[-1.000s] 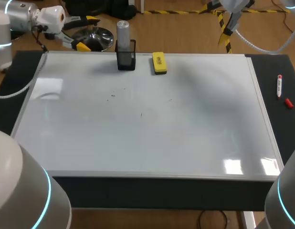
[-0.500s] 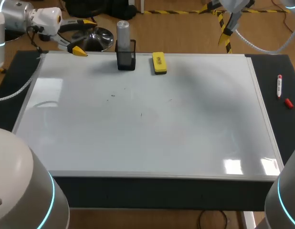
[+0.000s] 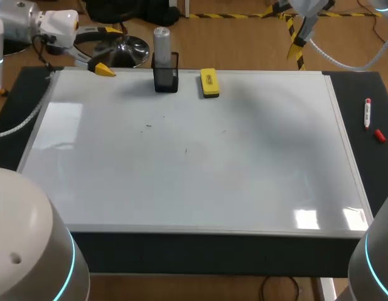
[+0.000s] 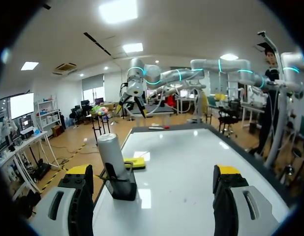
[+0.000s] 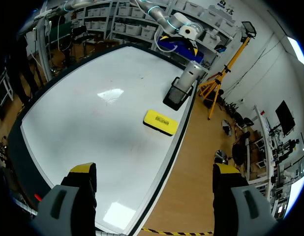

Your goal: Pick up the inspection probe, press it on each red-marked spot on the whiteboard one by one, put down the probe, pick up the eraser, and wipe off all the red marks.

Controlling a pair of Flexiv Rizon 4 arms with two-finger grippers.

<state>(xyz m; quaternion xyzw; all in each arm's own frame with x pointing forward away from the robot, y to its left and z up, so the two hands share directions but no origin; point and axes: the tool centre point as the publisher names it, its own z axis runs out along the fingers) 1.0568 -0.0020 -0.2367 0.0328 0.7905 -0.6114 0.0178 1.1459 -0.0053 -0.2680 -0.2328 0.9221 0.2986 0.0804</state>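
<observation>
My left gripper [image 3: 110,49] was spread wide and held nothing, and the probe [image 3: 161,39] stood straight up in its black holder [image 3: 166,78] at the whiteboard's [image 3: 194,163] far edge, just ahead of it, nearer than to my open right gripper [image 5: 154,169].

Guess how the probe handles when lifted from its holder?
The probe looks like a rigid, smooth metal cylinder: probably stiff, slippery. It stands tall above its small black holder, so a sideways pull may tip both. Laid flat, it likely rolls.
</observation>
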